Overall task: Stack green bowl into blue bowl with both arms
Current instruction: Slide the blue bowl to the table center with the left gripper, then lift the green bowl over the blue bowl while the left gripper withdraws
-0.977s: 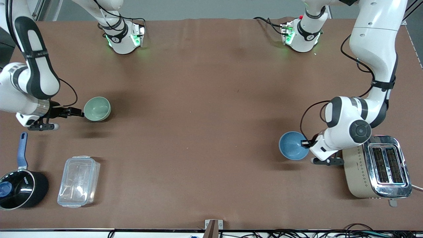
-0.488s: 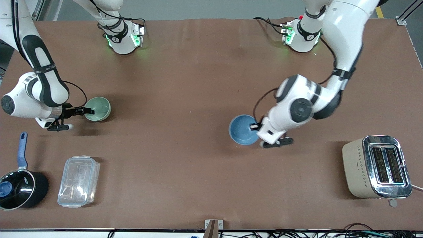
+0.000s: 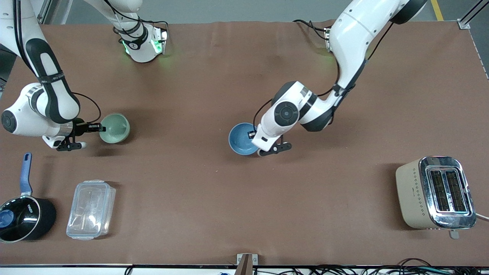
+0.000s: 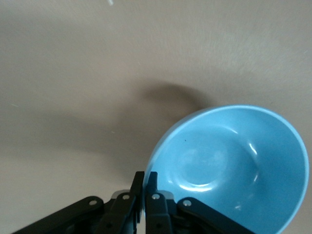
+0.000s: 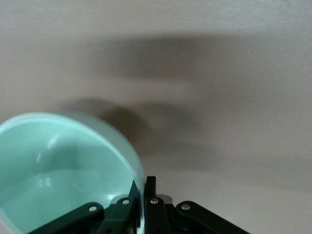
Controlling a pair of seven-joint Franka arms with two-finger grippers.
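Green bowl (image 3: 115, 128): tilted, at the right arm's end of the bench (image 3: 214, 76), rim pinched by the right claw (image 3: 100, 128).
Blue bowl (image 3: 240, 138): mid-bench, rim pinched by the left claw (image 3: 252, 135).
Doing it well: set blue flat and steady; carry green level, centre above it, then lower.

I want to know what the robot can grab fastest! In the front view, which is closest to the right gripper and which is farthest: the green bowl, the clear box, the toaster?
1. The green bowl: the right gripper is shut on its rim.
2. The clear box: nearer the front camera, beside the black saucepan.
3. The toaster: at the left arm's end of the table.
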